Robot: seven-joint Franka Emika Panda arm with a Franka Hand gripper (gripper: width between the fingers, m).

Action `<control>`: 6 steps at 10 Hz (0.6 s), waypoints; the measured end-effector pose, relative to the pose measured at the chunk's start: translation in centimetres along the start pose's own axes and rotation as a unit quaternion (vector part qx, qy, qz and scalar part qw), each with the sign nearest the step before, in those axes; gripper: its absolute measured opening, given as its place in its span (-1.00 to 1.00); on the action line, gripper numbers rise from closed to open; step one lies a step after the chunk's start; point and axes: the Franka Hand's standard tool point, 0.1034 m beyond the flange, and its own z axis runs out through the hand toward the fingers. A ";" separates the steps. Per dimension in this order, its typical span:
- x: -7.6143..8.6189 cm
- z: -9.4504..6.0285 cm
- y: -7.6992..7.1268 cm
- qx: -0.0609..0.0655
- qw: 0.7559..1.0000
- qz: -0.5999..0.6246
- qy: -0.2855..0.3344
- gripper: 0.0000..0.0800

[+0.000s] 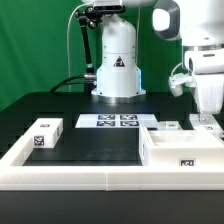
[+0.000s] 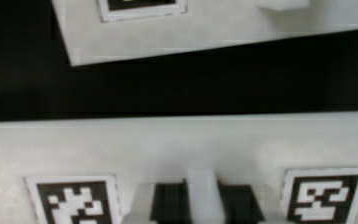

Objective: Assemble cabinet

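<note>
The cabinet body (image 1: 180,146), a white box with a tag on its front, stands at the exterior view's right. Behind it lie smaller white tagged pieces (image 1: 170,126). A small white tagged block (image 1: 45,133) sits at the left. My gripper (image 1: 205,117) is lowered onto the pieces at the far right, behind the body. In the wrist view my gripper (image 2: 201,205) has its dark fingers (image 2: 167,202) pressed on a narrow strip of a white cabinet piece (image 2: 176,150) that carries two tags. Another white tagged piece (image 2: 176,35) lies beyond a black gap.
The marker board (image 1: 110,121) lies in front of the robot base (image 1: 117,70). A low white border frame (image 1: 70,170) runs along the front and left of the black table. A cable hangs behind the base at the left.
</note>
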 end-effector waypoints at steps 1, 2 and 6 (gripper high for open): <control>-0.1 -0.8 0.4 -0.006 1.000 0.001 -0.001 -0.82; -0.6 -1.3 0.8 -0.011 1.000 -0.002 -0.002 -0.82; -5.3 -2.2 2.4 -0.007 1.000 -0.008 -0.012 -0.82</control>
